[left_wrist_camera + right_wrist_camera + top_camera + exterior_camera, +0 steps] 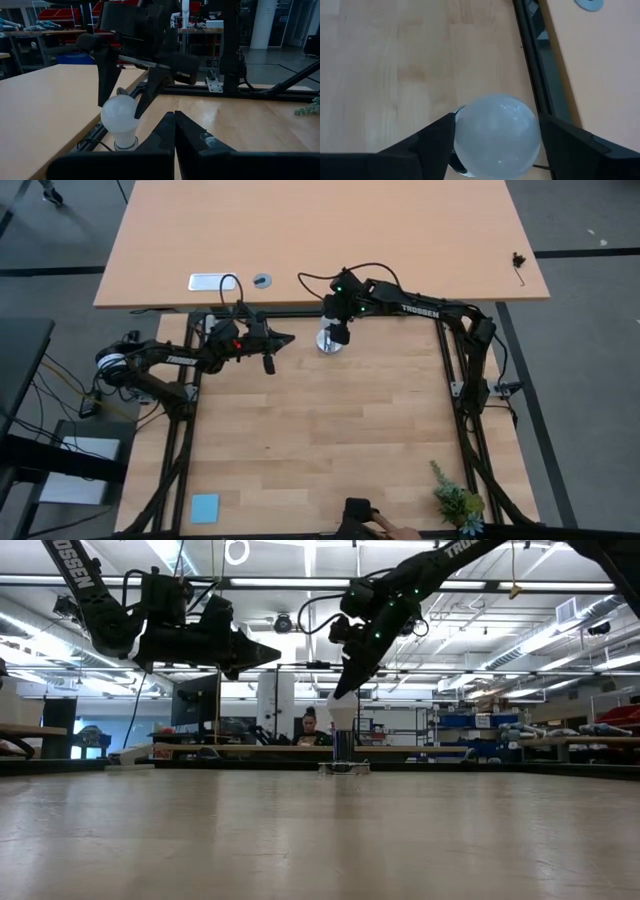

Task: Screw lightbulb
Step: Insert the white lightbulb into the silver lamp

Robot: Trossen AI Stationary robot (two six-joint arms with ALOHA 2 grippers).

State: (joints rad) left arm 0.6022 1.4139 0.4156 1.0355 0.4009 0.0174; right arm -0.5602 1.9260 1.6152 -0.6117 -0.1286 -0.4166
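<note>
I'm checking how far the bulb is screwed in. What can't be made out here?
- High view: the lightbulb is hidden under the right gripper.
- Low view: the lightbulb base and socket are too small.
- Right wrist view: the lightbulb covers its own base.
- Left wrist view: the bottom edge and the shut left gripper cut off the threads.

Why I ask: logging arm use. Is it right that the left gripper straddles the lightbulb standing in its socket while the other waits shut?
No, the right gripper straddles the lightbulb; the left gripper waits shut, as the high view shows.
</note>
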